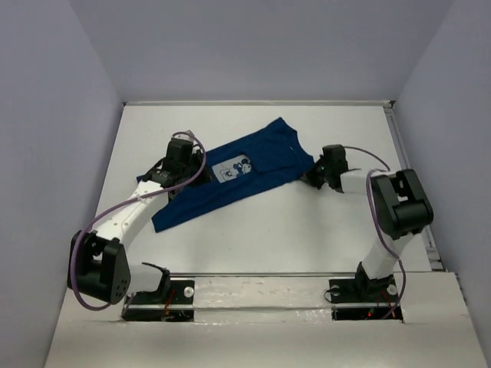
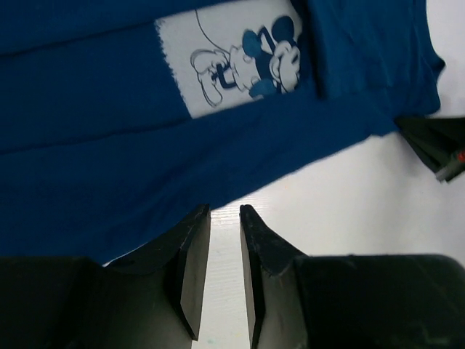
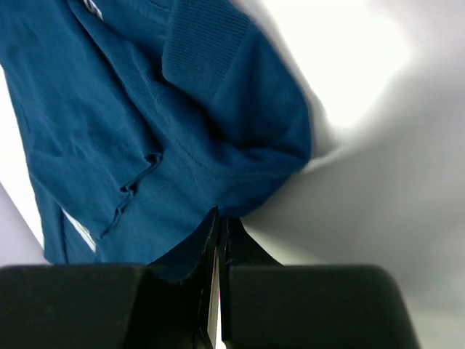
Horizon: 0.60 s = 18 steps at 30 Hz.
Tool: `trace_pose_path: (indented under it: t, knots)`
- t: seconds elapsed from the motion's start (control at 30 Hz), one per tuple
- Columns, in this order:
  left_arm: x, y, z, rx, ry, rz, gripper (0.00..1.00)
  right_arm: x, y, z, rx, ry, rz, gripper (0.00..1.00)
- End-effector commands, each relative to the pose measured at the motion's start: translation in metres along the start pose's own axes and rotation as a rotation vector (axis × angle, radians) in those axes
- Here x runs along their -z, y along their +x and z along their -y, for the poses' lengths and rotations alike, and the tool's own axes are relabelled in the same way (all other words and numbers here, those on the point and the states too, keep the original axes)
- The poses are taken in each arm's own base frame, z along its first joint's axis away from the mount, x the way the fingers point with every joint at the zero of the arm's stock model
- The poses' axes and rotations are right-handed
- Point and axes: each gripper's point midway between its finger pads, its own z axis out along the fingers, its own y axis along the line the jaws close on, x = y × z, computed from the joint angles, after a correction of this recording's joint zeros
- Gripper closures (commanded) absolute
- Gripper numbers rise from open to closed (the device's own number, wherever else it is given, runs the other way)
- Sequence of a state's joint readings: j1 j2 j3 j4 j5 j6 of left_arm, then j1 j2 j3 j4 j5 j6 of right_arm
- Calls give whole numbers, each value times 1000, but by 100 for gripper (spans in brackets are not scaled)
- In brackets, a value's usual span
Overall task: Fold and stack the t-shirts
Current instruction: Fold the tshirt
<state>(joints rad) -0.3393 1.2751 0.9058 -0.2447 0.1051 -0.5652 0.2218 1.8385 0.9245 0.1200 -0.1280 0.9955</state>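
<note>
On the surface [image 1: 322,222] we see the navy t-shirt [image 1: 257,165] spread out, slanted. Right end effector [image 3: 219,222] clamped on its edge. Left end effector [image 2: 224,212] slightly apart above the shirt, gripping nothing.

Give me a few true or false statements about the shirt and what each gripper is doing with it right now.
1. The t-shirt lies on the table with its Mickey Mouse print facing up. True.
2. The right gripper is shut on an edge of the t-shirt. True.
3. The left gripper is clamped on cloth. False: its jaws stand slightly apart with bare table showing between them, well above the shirt.
4. Folded shirts are stacked beside this one. False: only one t-shirt is in view, and there is no stack.
</note>
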Motion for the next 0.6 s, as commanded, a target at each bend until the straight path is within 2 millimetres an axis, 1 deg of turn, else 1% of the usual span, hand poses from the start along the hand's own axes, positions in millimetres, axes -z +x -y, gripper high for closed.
trace_pose_path:
  t: [0.0, 0.03, 0.07, 0.1, 0.13, 0.17, 0.2, 0.23, 0.27, 0.3, 0.33, 0.37, 0.4, 0.43, 0.47, 0.5, 0.53, 0.57]
  knots:
    - [-5, -29, 31, -65, 69, 74, 75, 42, 33, 81, -30, 189, 10, 90]
    - [-11, -26, 28, -72, 60, 62, 73, 59, 24, 69, -3, 145, 50, 62]
    - [-14, -24, 32, -79, 73, 58, 70, 69, 24, 77, 17, 199, 51, 47]
    - [-18, -21, 31, -79, 71, 43, 70, 75, 20, 70, 45, 172, 67, 35]
    - [-26, -13, 35, -92, 77, 17, 67, 89, 4, 63, 73, 189, 113, 23]
    - [-30, -8, 38, -104, 82, 5, 66, 97, -3, 57, 106, 186, 133, 23]
    - [-34, -1, 47, -125, 100, -8, 65, 104, -9, 51, 165, 181, 146, 24]
    - [-44, 8, 47, -135, 97, -40, 65, 113, -19, 29, 199, 119, 172, 34]
    - [-49, 14, 50, -147, 102, -56, 65, 115, -21, 20, 249, 91, 164, 40]
    - [-54, 19, 54, -158, 106, -69, 65, 114, -22, 13, 258, 80, 150, 47]
    - [-57, 25, 62, -175, 117, -81, 65, 115, -20, 11, 272, 85, 121, 56]
    - [-67, 33, 63, -179, 112, -103, 65, 112, -22, 3, 297, 69, 111, 72]
    - [-70, 38, 64, -186, 112, -115, 65, 108, -19, -1, 306, 51, 89, 83]
    - [-76, 39, 68, -188, 116, -109, 65, 99, -18, -1, 319, 54, 63, 99]
    - [-77, 41, 74, -192, 132, -108, 65, 101, -20, -8, 328, 37, 64, 100]
    - [-80, 38, 79, -182, 145, -97, 66, 89, -15, -6, 332, 34, 26, 100]
    - [-86, 43, 81, -182, 147, -108, 66, 85, -15, -15, 345, 2, 13, 94]
    - [-88, 44, 81, -178, 147, -113, 66, 81, -13, -20, 348, -22, -5, 86]
